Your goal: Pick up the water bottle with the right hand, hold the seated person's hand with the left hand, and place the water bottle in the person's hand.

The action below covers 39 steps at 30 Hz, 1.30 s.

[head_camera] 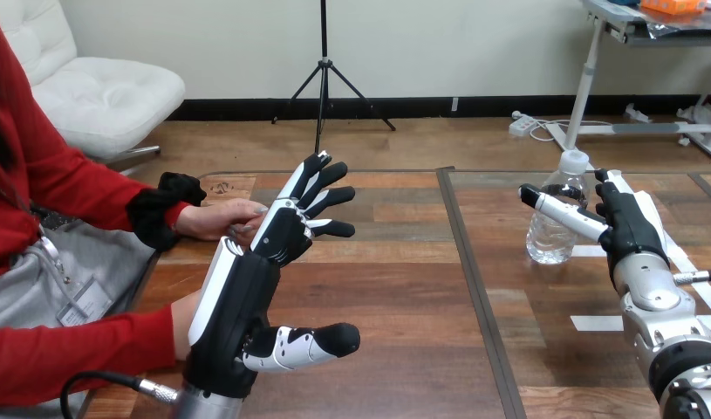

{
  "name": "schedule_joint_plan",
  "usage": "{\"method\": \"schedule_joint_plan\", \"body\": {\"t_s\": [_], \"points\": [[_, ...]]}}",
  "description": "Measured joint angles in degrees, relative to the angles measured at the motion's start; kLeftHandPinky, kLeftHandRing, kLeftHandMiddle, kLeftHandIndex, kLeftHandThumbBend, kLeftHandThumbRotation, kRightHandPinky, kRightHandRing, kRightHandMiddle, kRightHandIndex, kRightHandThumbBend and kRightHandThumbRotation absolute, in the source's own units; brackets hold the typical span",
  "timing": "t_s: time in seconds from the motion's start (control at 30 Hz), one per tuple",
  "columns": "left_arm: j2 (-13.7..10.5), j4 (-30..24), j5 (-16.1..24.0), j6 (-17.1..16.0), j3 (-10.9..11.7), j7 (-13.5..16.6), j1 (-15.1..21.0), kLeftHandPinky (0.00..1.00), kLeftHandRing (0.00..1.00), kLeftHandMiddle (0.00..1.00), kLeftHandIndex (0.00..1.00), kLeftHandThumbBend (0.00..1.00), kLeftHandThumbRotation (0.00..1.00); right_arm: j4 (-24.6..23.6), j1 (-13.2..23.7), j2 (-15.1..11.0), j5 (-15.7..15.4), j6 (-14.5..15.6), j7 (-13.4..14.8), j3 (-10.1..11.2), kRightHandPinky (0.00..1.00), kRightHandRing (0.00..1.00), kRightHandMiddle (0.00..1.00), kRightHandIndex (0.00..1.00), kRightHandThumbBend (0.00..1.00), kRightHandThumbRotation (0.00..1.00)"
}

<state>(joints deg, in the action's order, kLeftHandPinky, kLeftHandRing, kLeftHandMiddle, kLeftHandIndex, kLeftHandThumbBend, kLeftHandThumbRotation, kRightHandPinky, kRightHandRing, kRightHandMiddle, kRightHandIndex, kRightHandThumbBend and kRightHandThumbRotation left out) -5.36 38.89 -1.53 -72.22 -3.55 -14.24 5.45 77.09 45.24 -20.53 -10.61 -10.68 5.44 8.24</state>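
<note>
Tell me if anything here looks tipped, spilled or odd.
Nothing stands out. The water bottle stands upright and capped on the table, with no spill. The right hand is open beside it, the left hand open by the person's hand.

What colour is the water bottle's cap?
White, on the clear water bottle, seen best in the head view.

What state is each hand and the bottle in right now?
Water bottle: upright on the table, capped, not lifted.
Right hand: open, thumb across the bottle's front.
Person's hand: raised off the table, at the side of the left hand.
Left hand: open, fingers straight, by the person's hand, not curled round it.
</note>
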Motion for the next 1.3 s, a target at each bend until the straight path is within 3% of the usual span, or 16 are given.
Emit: {"method": "schedule_joint_plan", "body": {"t_s": [0.57,0.77,1.03,1.3], "points": [[0.1,-1.8,2.0,0.0,0.0,1.2,-1.2,0.67,0.83,0.90,0.94,1.00,0.68,0.0,1.0,0.0,-1.2,0.4,0.2,-1.0,0.87,0.96,0.99,1.00,1.00,0.47],[0.1,-2.7,1.6,0.0,-0.3,1.1,-1.7,0.67,0.84,0.91,0.94,1.00,0.65,0.1,1.1,0.1,-1.1,0.7,0.0,-1.1,0.83,0.93,0.97,1.00,1.00,0.42],[-0.1,-3.0,-0.9,-0.2,-1.1,0.9,-1.7,0.68,0.85,0.91,0.93,1.00,0.63,0.1,1.1,0.1,-0.8,0.7,-0.5,-0.9,0.69,0.80,0.84,0.92,1.00,0.40],[-0.3,-3.1,-2.5,-0.3,-1.9,0.3,-1.9,0.70,0.86,0.91,0.92,1.00,0.62,0.1,1.1,0.1,-1.1,0.7,-0.3,-1.1,0.64,0.73,0.76,0.81,1.00,0.41]]}}
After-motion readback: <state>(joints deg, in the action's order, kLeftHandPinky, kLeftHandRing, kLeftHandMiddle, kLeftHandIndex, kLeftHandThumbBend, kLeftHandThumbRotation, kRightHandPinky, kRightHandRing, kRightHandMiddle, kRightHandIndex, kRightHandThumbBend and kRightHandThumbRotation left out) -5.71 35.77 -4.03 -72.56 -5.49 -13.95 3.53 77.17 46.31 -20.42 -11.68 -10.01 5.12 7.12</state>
